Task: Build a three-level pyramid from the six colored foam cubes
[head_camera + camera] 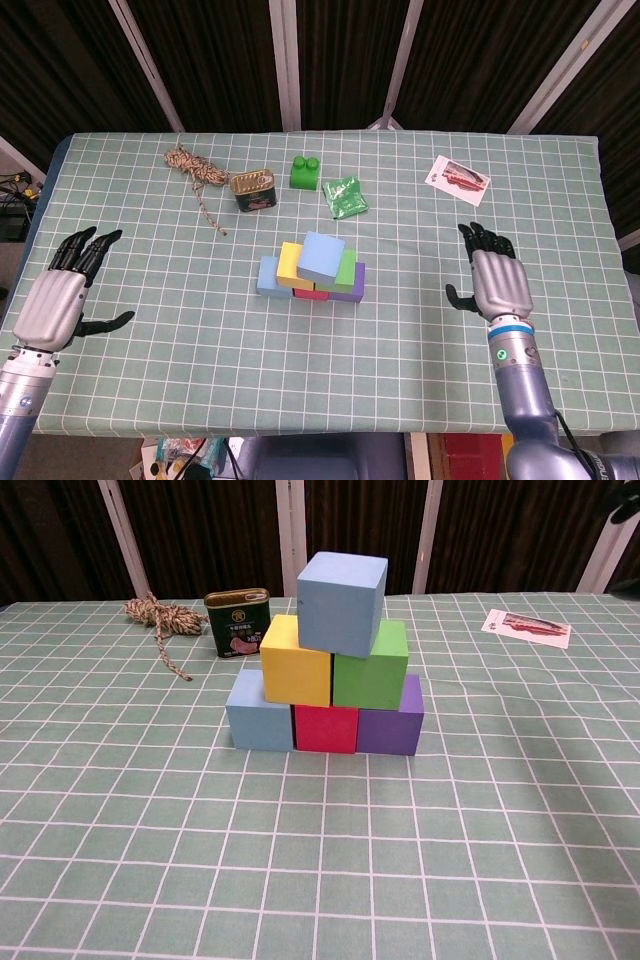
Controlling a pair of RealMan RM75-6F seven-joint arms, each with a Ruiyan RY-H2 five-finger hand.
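Behind the stacked pyramid of colored foam cubes at mid-counter stand a green tin can, a coiled twine rope and a green plastic brick. The left hand and right hand hover well apart from it, fingers spread, holding nothing.

Both hands open, empty.
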